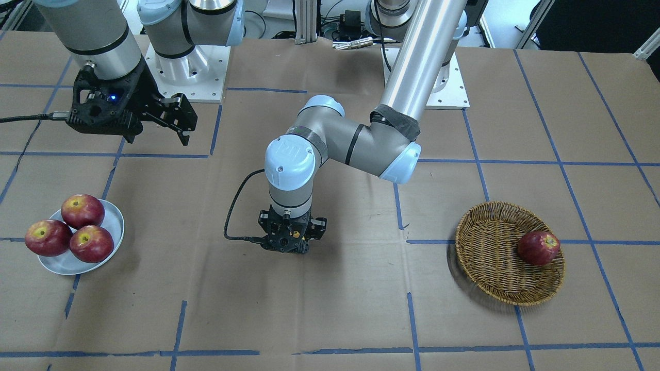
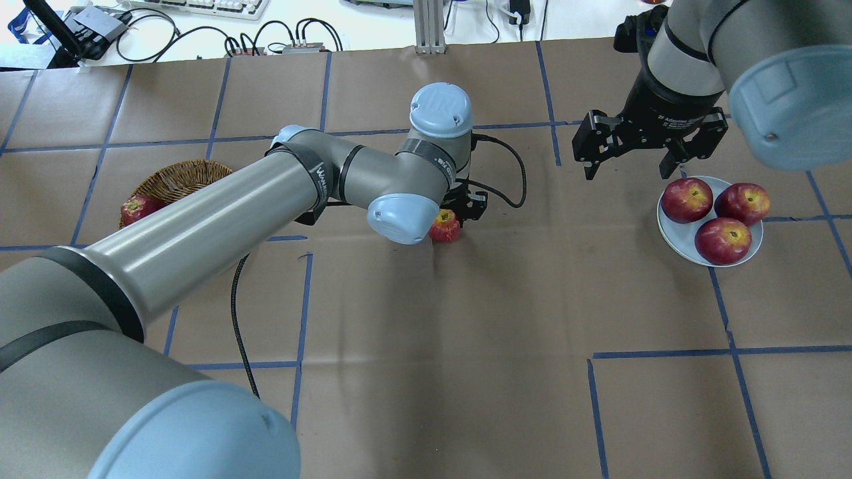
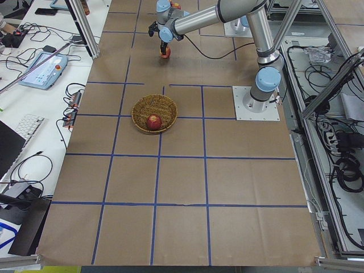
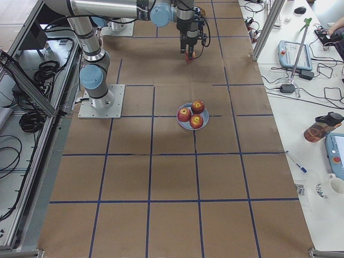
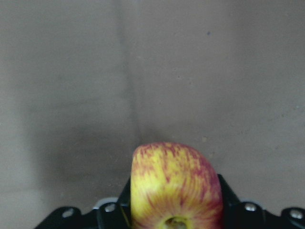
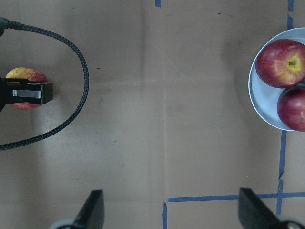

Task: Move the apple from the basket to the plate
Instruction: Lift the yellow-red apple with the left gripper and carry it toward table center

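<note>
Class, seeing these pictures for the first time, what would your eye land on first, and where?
The left hand, on a long arm, grips a streaky red-and-yellow apple at the middle of the table. At one end a plate holds three dark red apples, with the open right hand near it; at the other, a basket holds a single red apple.

Bright, even light from above falls on the brown surface (image 1: pixel 335 309), so shadows are soft: a dim smudge along the basket (image 1: pixel 490 247) and another beside the plate (image 1: pixel 116 221). A white glare streak runs along the left arm's metal tube (image 1: pixel 420 51). The left wrist view is greyer and softer, with the apple (image 5: pixel 174 183) close and slightly blurred.
</note>
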